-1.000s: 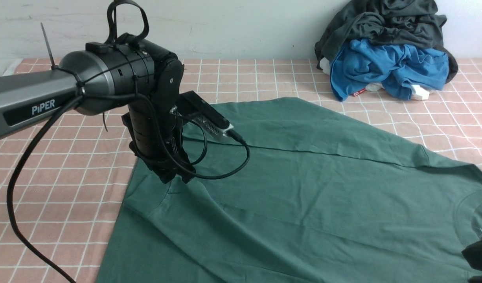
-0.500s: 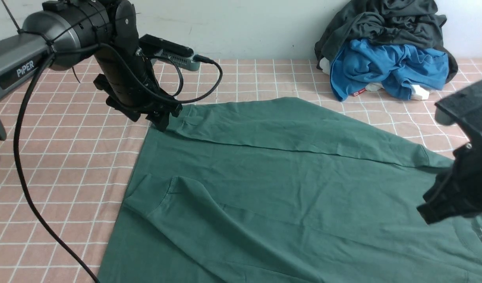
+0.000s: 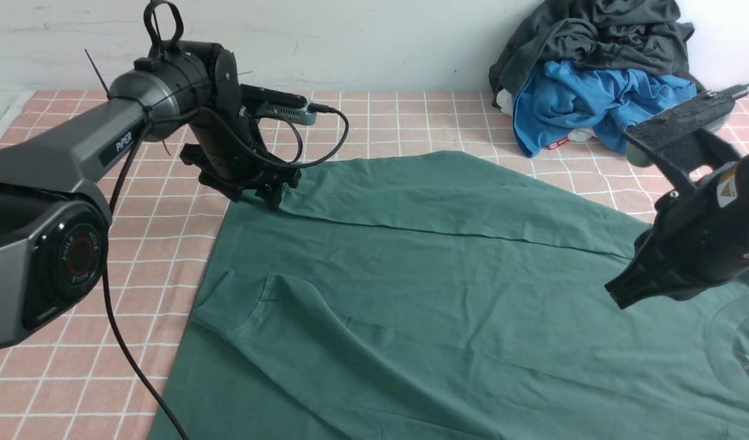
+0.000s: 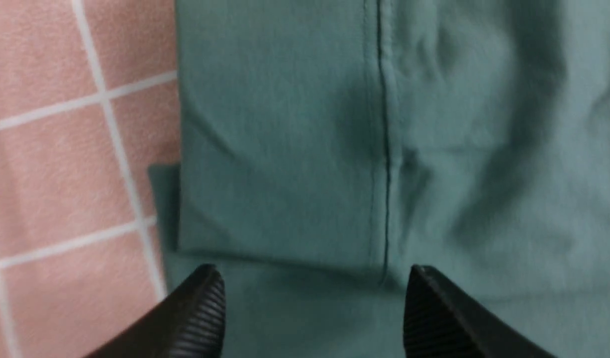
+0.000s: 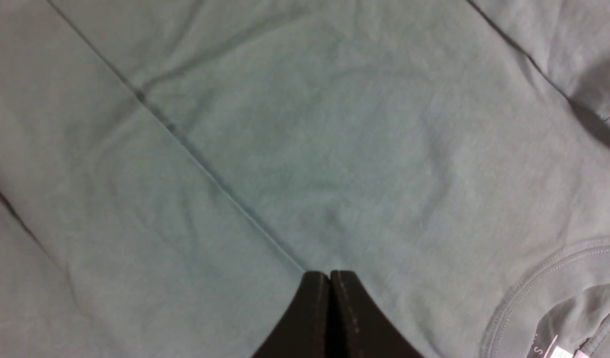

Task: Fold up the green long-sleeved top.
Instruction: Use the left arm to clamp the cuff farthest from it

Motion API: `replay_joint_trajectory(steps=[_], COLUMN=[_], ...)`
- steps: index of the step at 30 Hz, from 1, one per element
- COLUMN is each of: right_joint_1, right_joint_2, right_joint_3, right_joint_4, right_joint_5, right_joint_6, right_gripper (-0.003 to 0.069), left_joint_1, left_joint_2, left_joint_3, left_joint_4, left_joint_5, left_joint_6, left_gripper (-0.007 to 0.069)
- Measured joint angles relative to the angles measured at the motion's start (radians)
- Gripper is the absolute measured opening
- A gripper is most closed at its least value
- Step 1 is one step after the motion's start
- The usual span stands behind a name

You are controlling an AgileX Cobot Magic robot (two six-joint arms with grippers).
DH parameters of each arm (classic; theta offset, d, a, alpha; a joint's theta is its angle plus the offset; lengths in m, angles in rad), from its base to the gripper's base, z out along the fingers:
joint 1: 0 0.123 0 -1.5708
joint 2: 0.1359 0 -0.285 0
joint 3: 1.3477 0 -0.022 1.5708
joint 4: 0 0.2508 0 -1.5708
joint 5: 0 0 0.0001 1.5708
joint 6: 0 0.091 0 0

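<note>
The green long-sleeved top (image 3: pixel 448 287) lies spread flat over most of the table, with a sleeve folded in across its near left part (image 3: pixel 258 305). Its ribbed collar (image 3: pixel 726 330) is at the right. My left gripper (image 3: pixel 255 197) hangs low over the top's far left corner, open, with nothing between its fingers. In the left wrist view the left gripper (image 4: pixel 312 278) straddles a folded hem edge of the top (image 4: pixel 285 199). My right gripper (image 3: pixel 616 296) hovers shut over the right part of the top. The right wrist view shows the right gripper (image 5: pixel 330 274) empty above the cloth, beside the collar (image 5: pixel 549 278).
A heap of a dark grey garment (image 3: pixel 594 36) and a blue garment (image 3: pixel 594 104) sits at the back right against the wall. A pink checked cloth (image 3: pixel 136 256) covers the table. The left arm's cable (image 3: pixel 124 348) hangs over the near left.
My left gripper left the folded sleeve, moved away to the far left corner and opened wider. My right arm came in from the lower right and moved level over the top.
</note>
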State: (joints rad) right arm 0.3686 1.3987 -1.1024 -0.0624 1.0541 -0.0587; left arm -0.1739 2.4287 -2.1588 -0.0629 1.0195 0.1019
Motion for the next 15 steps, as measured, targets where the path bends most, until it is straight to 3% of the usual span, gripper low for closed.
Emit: replay_joint_trajectory(steps=[9, 12, 15], right_joint_1=[0.000, 0.000, 0.000], right_joint_2=[0.056, 0.058, 0.058], right_joint_3=[0.000, 0.000, -0.001], right_joint_4=[-0.019, -0.021, -0.023], right_joint_5=[-0.003, -0.003, -0.003], right_joint_6=[0.000, 0.000, 0.000], right_gripper=[-0.0015, -0.0015, -0.0015], left_joint_1=[0.003, 0.003, 0.003], left_joint_2=[0.041, 0.042, 0.044], left_joint_3=[-0.024, -0.024, -0.025], left_joint_4=[-0.061, -0.061, -0.059], left_joint_5=[-0.038, -0.044, -0.051], left_joint_6=[-0.001, -0.001, -0.001], left_gripper=[0.0447, 0.0417, 0.0304])
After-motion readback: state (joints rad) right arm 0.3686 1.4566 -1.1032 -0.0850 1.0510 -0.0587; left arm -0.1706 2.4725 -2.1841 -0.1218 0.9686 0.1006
